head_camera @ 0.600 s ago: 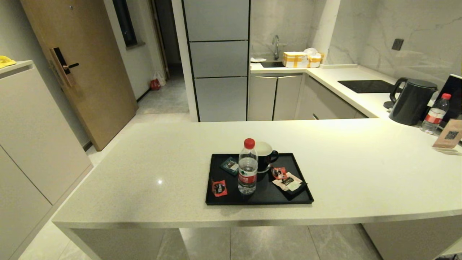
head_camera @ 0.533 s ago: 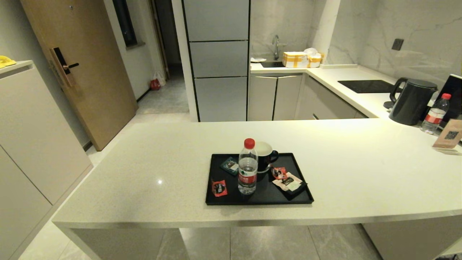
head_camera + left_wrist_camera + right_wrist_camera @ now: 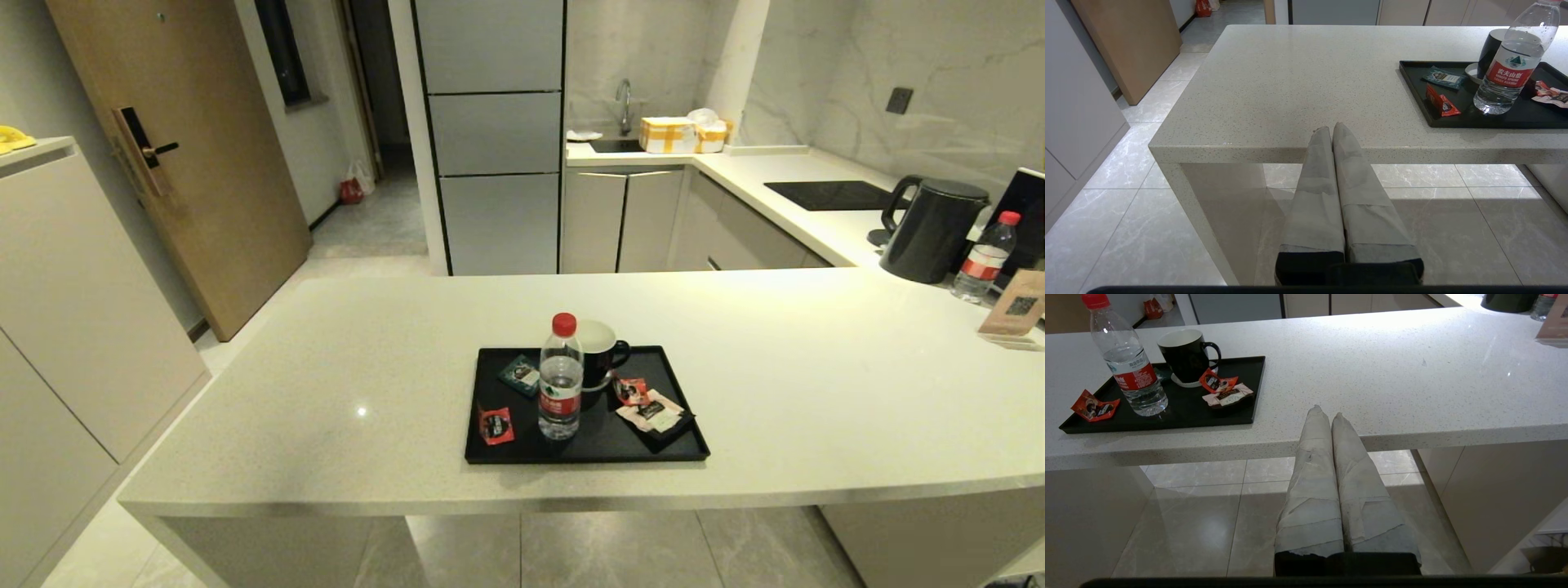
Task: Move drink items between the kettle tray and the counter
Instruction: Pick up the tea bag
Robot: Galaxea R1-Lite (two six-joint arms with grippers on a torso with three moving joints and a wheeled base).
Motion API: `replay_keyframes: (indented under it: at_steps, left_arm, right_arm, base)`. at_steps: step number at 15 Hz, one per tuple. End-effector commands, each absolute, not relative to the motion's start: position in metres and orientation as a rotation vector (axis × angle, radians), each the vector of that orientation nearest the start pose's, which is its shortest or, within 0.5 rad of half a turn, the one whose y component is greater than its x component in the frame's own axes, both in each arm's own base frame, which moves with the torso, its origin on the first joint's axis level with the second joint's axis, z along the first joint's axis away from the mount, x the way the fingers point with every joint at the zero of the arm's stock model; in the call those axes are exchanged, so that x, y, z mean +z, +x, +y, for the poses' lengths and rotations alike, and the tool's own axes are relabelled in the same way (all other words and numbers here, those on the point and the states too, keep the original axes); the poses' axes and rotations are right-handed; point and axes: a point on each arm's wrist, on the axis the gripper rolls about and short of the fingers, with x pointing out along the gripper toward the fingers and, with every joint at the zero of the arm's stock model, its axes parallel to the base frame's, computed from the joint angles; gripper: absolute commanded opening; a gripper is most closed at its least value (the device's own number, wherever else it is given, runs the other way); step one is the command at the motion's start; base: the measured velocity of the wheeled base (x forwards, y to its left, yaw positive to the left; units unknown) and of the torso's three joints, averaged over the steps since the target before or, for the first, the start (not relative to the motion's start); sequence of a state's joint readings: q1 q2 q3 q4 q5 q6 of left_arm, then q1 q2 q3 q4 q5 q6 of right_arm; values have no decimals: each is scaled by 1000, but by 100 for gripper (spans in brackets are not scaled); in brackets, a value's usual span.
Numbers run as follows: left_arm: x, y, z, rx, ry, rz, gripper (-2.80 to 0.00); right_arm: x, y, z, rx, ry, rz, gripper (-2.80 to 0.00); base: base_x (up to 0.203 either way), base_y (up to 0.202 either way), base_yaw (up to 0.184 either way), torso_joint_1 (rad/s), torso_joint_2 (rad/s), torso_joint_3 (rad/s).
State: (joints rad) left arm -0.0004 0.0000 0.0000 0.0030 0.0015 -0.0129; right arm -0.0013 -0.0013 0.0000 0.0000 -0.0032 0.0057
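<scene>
Right now both grippers, left gripper and right gripper, are waiting above surface height with jaws pressed together, holding nothing, while the bottle is standing on the tray.

Drink items on the black tray, mid-bench

The clear water bottle with red cap stands upright near the centre of the flat kettle tray; a red sachet lies flat beside it on the tray, which rests on the pale speckled bench.

My left gripper and my right gripper both wait above counter height, grey taped fingers pressed together, holding nothing.
</scene>
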Motion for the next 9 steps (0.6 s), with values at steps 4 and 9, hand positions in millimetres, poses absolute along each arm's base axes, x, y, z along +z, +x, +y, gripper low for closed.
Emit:
replay_keyframes:
  at_steps: [4,9]
  left_arm:
    - [75,-23,0,0,-12,3,-280]
    - [75,-23,0,2,-14,5,-280]
  right_arm:
    - [75,-23,0,-4,6,2,-280]
    - [75,-23,0,-3,6,2,-280]
  base:
    - [0,0,0,0,0,0]
    - [0,0,0,0,0,0]
